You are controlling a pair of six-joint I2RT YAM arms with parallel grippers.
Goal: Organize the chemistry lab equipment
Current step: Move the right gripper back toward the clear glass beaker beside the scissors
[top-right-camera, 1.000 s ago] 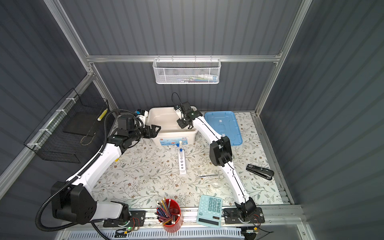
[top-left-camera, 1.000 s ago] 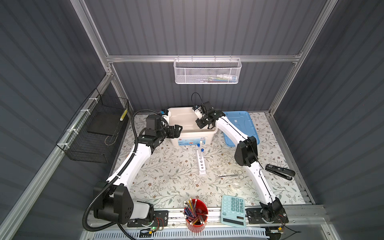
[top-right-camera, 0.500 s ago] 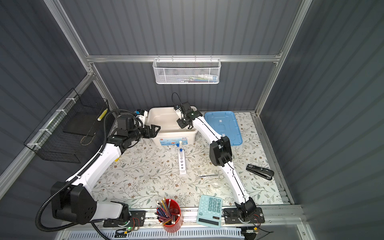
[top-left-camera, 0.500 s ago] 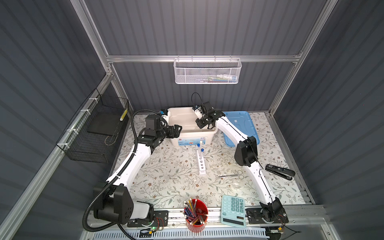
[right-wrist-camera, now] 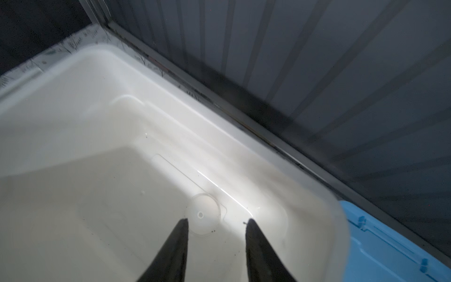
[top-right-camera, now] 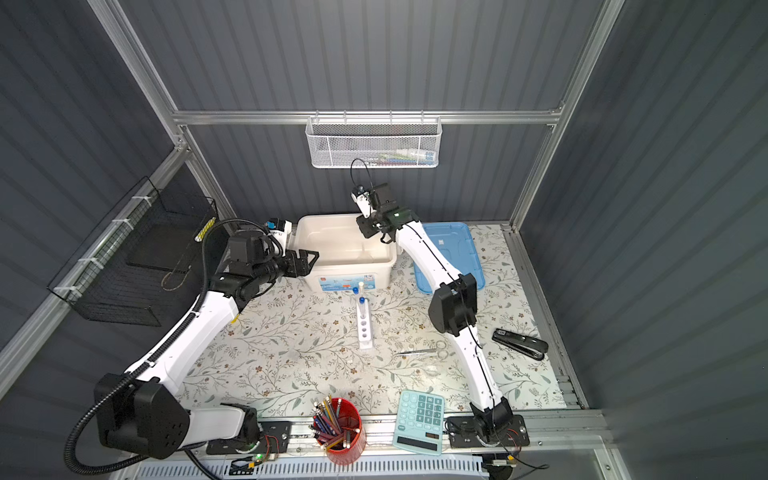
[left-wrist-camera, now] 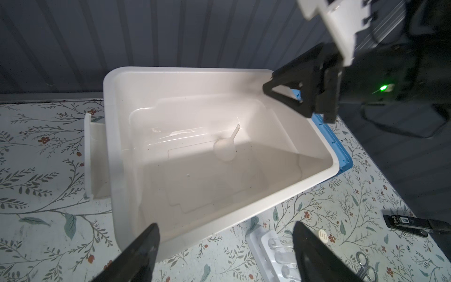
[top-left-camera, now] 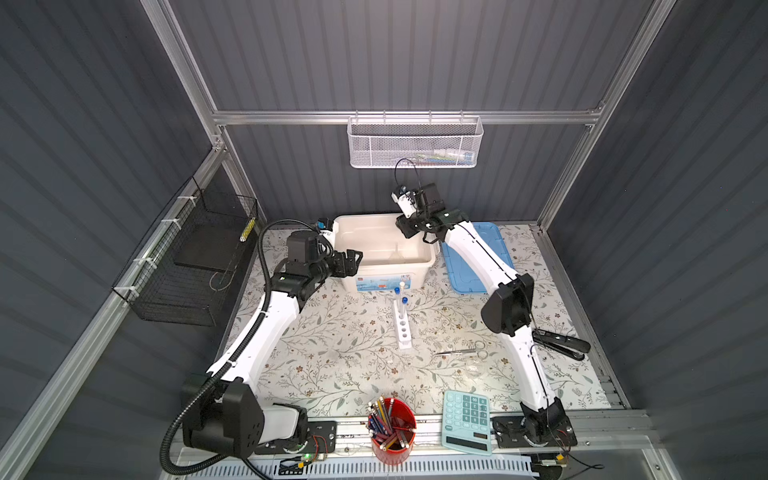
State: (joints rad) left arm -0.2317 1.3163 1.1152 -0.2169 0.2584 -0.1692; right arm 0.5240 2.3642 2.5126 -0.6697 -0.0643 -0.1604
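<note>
A small clear funnel (left-wrist-camera: 224,149) lies on the floor of the white bin (top-left-camera: 374,282), also seen as the funnel (right-wrist-camera: 202,214) in the right wrist view. My right gripper (right-wrist-camera: 216,221) hangs above it over the bin's far right corner, open with nothing between its fingers. My left gripper (left-wrist-camera: 224,224) is open and empty beside the bin's front left corner (top-left-camera: 353,259). In front of the bin stands the white rack (top-left-camera: 402,328), with two blue-capped test tubes (top-left-camera: 397,291) in its far holes. The silver scissors-like tool (top-left-camera: 461,351) and a clear dish (top-left-camera: 473,368) lie to the rack's right.
A blue lid (top-left-camera: 478,257) lies to the right of the bin. A black stapler (top-left-camera: 561,343) sits by the right edge. The teal calculator (top-left-camera: 465,419) and red pencil cup (top-left-camera: 392,428) stand at the front. A white mesh basket (top-left-camera: 415,143) hangs on the back wall and a black wire basket (top-left-camera: 195,266) on the left.
My right gripper's fingers have spread apart above the bin. My right arm has lifted; my left arm has not visibly shifted.
</note>
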